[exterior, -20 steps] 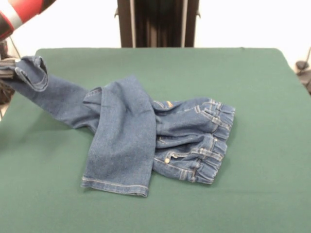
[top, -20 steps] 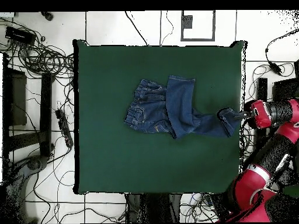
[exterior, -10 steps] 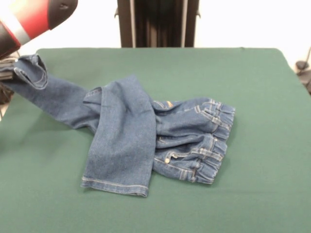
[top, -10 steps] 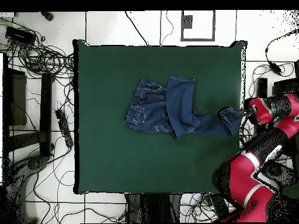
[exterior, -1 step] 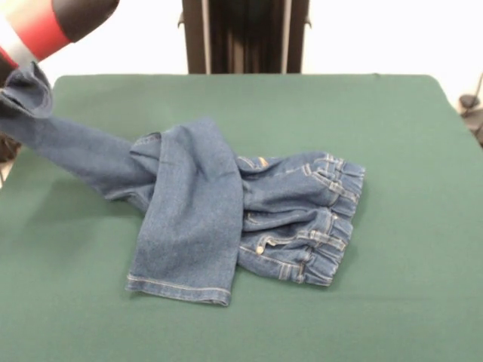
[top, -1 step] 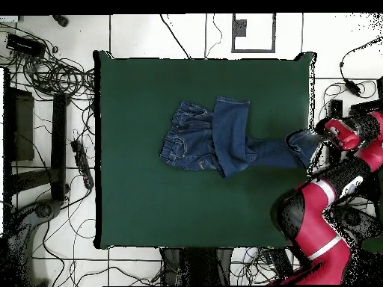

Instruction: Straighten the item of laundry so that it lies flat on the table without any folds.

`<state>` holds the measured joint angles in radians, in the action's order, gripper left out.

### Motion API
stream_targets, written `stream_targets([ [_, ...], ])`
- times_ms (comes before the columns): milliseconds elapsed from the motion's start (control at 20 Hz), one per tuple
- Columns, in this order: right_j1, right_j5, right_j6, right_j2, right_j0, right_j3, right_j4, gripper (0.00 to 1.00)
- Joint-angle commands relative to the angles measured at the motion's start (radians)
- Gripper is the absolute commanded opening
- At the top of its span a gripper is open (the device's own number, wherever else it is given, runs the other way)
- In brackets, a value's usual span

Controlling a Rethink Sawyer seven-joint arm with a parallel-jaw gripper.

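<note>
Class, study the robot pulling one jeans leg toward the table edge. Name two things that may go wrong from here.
1. The jeans leg held up by the gripper already reaches the table edge; pulling further may drag it off.
2. The other leg lies folded across the body, so this pull may shift the whole pile without unfolding it.

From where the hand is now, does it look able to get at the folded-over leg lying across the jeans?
Probably yes. That leg lies on top of the jeans with nothing over it. But the hand is at the table edge with the other leg's end, so it would have to let go first.
</note>
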<state>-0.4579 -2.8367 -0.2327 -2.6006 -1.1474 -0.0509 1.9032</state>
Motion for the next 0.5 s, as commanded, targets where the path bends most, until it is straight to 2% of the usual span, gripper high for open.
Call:
stream_targets([
  [50, -0.043, -0.108, 0.473, -0.33, 0.013, 0.201, 0.256, 0.0],
  [250, -0.06, -0.096, 0.502, -0.389, 0.001, 0.216, 0.337, 0.0],
  [500, -0.066, -0.102, 0.645, -0.332, -0.013, 0.171, 0.411, 0.0],
])
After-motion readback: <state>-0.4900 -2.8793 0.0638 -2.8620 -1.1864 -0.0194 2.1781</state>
